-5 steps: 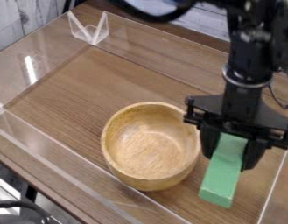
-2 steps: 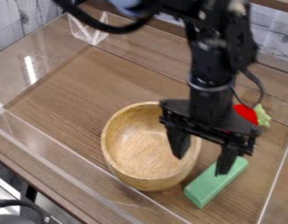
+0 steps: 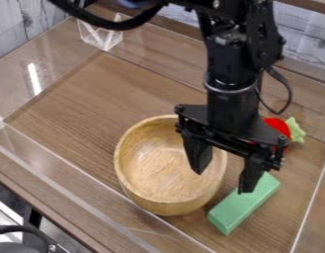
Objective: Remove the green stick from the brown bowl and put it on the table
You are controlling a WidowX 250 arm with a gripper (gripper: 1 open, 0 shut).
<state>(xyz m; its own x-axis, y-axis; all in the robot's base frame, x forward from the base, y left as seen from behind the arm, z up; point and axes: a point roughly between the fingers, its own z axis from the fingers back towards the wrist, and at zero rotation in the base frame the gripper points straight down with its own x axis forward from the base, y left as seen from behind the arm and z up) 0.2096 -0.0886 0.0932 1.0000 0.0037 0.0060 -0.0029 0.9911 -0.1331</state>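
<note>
The flat mint-green stick (image 3: 244, 210), pinched a second ago, now lies on the wood-grain counter (image 3: 99, 99) beside the tan wooden bowl (image 3: 169, 163), near the counter's front right corner, jaws (image 3: 227, 168) spread above: placement looks done.

No readable txt anywhere — no labels, brands, nos. or signs on what's in view.
</note>
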